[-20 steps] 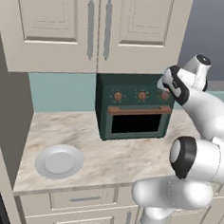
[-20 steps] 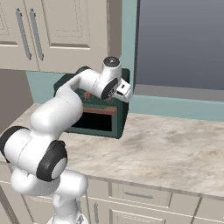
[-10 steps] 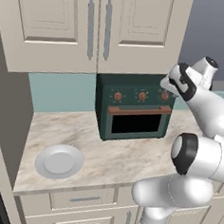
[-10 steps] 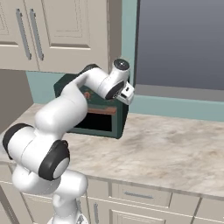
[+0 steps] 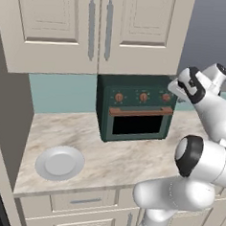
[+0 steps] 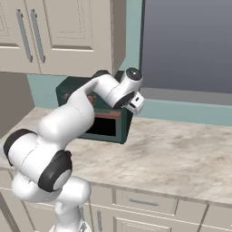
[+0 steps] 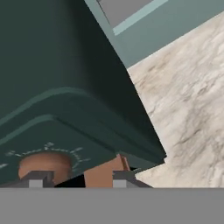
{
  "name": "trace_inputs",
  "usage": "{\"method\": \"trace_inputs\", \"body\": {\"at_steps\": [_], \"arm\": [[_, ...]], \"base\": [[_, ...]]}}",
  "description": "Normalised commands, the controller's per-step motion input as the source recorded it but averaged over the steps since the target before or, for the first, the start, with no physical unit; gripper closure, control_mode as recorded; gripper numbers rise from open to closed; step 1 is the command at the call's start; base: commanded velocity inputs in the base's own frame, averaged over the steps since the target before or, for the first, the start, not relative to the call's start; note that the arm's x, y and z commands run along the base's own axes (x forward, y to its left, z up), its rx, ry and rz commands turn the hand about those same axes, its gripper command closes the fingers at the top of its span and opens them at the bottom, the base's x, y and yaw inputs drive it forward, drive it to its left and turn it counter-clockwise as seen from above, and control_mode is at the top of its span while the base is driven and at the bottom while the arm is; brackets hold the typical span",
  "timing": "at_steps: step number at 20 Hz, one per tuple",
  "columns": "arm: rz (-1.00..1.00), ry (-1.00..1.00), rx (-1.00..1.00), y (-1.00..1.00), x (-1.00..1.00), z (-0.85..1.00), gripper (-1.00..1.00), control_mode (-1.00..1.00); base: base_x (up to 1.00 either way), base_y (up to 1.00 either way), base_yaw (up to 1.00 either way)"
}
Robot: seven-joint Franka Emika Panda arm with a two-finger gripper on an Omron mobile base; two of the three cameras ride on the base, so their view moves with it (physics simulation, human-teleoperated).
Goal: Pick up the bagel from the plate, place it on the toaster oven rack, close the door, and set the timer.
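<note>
- The oven (image 5: 136, 112) stands at the back edge of the tabletop (image 5: 106, 157), and its door (image 5: 140, 125) is shut, with the copper handle (image 5: 140, 111) across the top of the window.
- The plate (image 5: 59, 162) sits near the front left corner of the tabletop and is bare. No bagel is on it, so my judgement is that the bagel is inside on the rack, though the dark glass hides both.
- The end effector (image 7: 78, 178) hovers by the oven's upper right corner, at the rightmost knob (image 5: 166, 96). In the hand view its tips stand wide apart, with the knob (image 7: 45, 162) just above the left tip. They do not pinch the knob.
- Only the timer seems left to set. The risk is a poor hold on the knob: if the tips are off-centre, they may slide round the rim without turning it.
- The handle's right end (image 7: 105, 170) lies between the tips in the hand view. A sideways drift could catch it and pull the door open.
- The forearm is close to the oven's right side, so a wide swing away could nudge the oven along the tabletop.
</note>
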Motion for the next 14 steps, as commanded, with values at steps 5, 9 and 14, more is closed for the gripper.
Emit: {"method": "trace_inputs", "body": {"at_steps": [5,9,14], "arm": [[0.00,0.00,0.00,-0.84,-0.99,-1.00,1.00,-1.00],[0.00,-0.06,0.01,-0.48,-0.62,-0.24,1.00,-1.00],[0.00,-0.03,0.02,-0.25,-0.31,0.20,1.00,-1.00]], "base": [[0.00,0.00,0.00],[0.00,0.00,0.00],[0.00,0.00,0.00]]}}
